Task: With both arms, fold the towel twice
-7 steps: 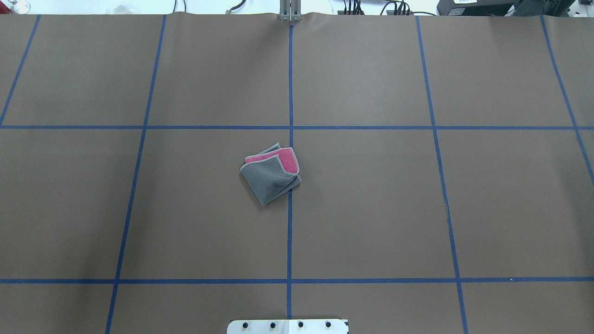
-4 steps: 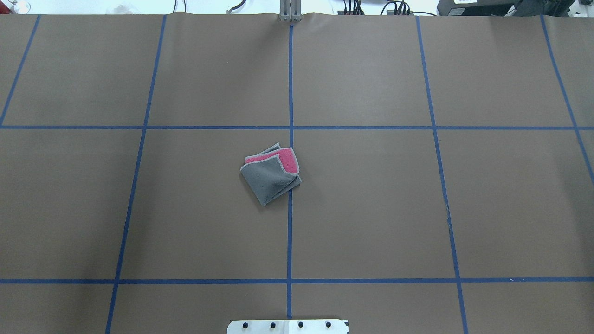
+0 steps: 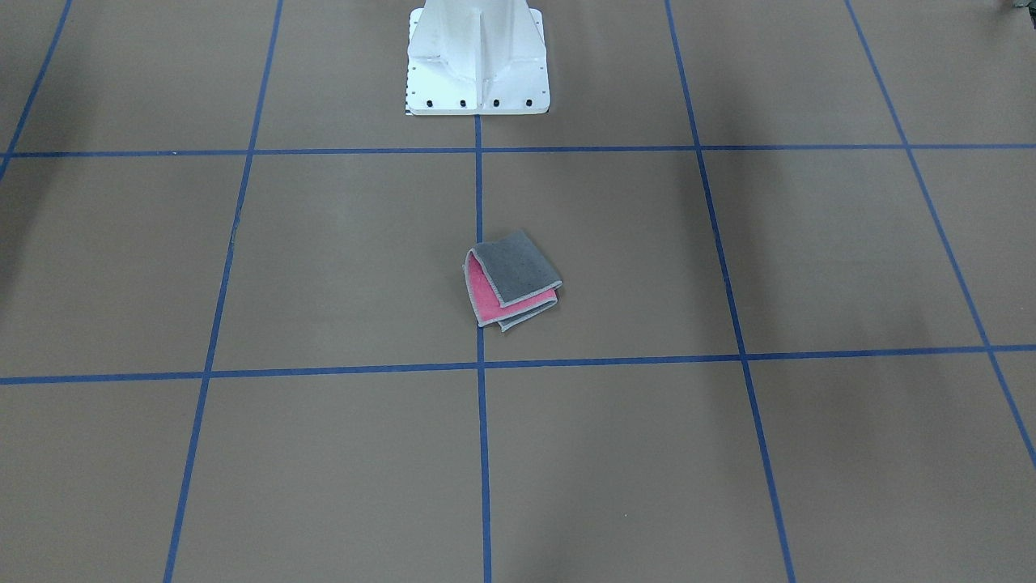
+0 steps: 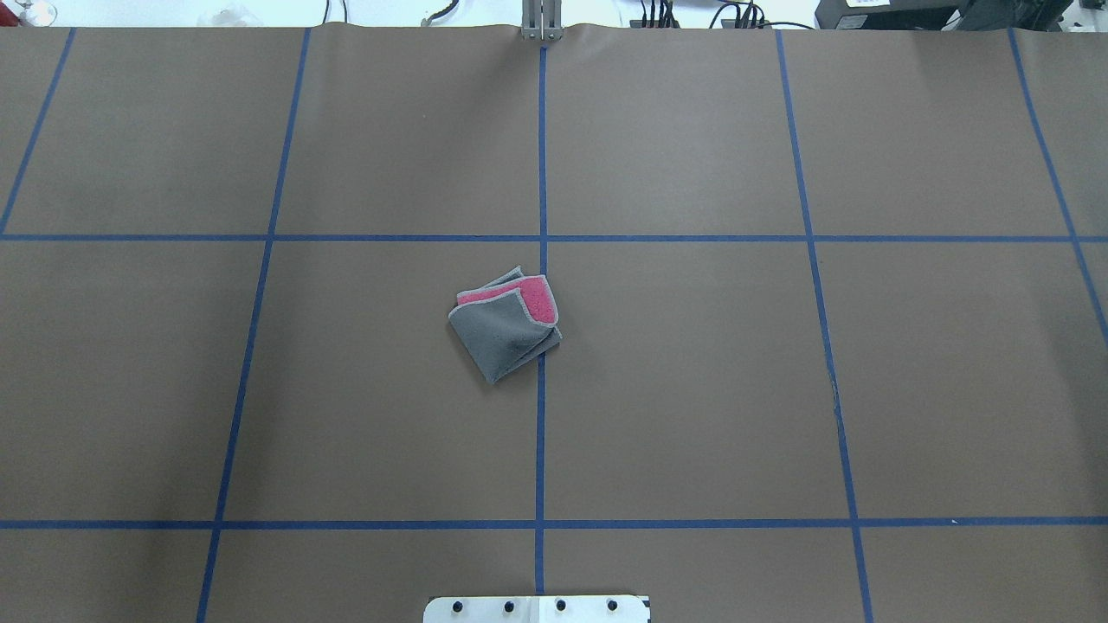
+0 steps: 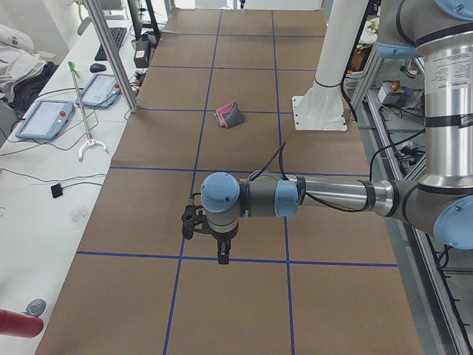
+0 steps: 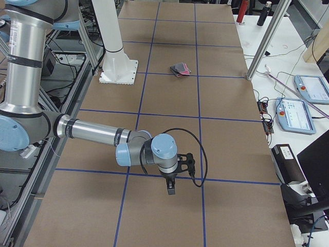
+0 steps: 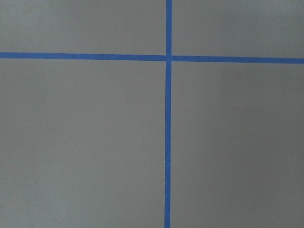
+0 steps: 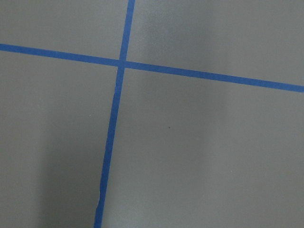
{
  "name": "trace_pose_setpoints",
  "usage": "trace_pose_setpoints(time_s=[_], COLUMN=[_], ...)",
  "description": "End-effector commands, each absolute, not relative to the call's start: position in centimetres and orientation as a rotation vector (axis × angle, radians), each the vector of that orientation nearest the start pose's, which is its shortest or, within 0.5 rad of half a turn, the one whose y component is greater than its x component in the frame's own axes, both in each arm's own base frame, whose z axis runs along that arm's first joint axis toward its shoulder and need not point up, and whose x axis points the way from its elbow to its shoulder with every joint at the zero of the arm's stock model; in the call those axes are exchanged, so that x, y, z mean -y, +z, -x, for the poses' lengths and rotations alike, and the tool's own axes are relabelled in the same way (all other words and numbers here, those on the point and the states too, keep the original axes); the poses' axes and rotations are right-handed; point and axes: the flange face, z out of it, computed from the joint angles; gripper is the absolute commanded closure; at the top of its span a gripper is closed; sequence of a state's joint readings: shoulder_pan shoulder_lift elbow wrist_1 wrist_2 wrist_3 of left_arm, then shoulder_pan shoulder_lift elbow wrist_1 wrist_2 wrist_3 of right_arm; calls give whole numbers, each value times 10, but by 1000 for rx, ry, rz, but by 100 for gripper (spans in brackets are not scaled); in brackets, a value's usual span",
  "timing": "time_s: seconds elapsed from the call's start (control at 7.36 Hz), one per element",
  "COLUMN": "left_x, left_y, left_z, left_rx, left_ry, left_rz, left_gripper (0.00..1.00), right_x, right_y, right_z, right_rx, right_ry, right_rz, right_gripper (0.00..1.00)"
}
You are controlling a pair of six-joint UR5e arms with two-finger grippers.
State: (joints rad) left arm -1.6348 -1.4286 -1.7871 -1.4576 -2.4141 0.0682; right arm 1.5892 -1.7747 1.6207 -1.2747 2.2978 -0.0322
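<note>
one brown table, marked into squares by blue tape lines, fills every view. two arms reach low over it, one at either end: the left arm and the right arm, each stretched out level with its wrist turned down. the white pedestal stands at the robot's edge of the table. the towel lies folded near the table's middle, out in front of the pedestal, mostly on the robot's left of the centre line, one corner overlapping the tape. grey faces up, with a pink band along the far edges. the left gripper and right gripper hang above bare table, well apart from the towel. neither holds anything; i cannot tell how far their fingers are parted.
</note>
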Motion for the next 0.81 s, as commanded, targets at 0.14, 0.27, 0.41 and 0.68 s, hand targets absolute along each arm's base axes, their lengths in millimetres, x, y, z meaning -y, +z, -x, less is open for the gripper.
trace_pose_setpoints(time_s=[0.14, 0.27, 0.41, 0.68], left_x=[423, 423, 423, 423], left_y=[620, 622, 624, 622], left_z=[85, 86, 87, 86], left_rx=[-847, -842, -838, -839], left_ry=[-6, -10, -12, -9], left_rz=[-26, -23, -20, -22], left_gripper=[0, 0, 0, 0], right_x=[409, 409, 409, 409], right_y=[699, 698, 698, 696], right_z=[-75, -73, -73, -73], right_rx=[724, 739, 744, 745], right_ry=[-62, -62, -63, -65], right_rz=[-150, -148, -150, -154], right_gripper=[0, 0, 0, 0])
